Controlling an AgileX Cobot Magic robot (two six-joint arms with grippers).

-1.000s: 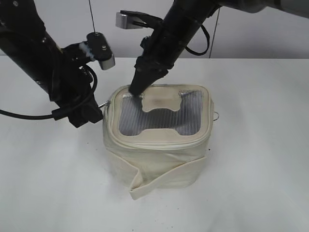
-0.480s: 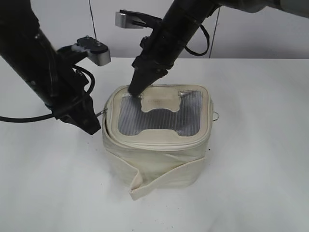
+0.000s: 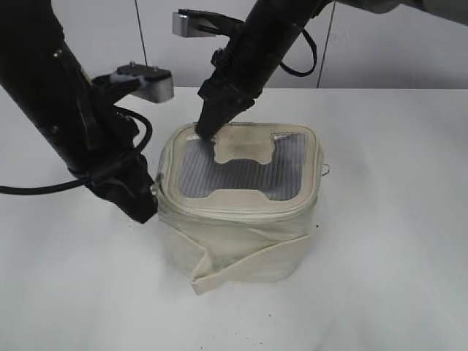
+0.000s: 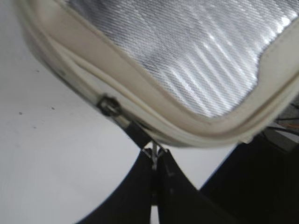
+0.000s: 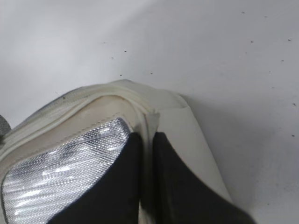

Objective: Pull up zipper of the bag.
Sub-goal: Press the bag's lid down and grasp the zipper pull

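The cream bag (image 3: 241,238) stands mid-table, its lid's grey mesh window up. The zipper (image 3: 234,210) runs round the lid rim. My left gripper (image 3: 150,210) is at the bag's front-left corner, shut on the small silver zipper pull (image 4: 154,150). In the left wrist view the left gripper's fingertips (image 4: 154,163) pinch the pull just below the rim, near the dark slider (image 4: 110,106). My right gripper (image 3: 204,133) presses on the lid's back-left corner. In the right wrist view the right gripper (image 5: 147,144) is shut on the bag's lid rim (image 5: 140,105).
A loose cream strap flap (image 3: 245,267) hangs across the bag's front. A second wire ring (image 3: 327,172) sticks out at the bag's right side. The white table (image 3: 395,241) lies all round. A wall stands behind.
My left gripper has moved forward along the bag's left side to the front-left corner, taking the pull with it. The right gripper has stayed on the lid's back-left corner.
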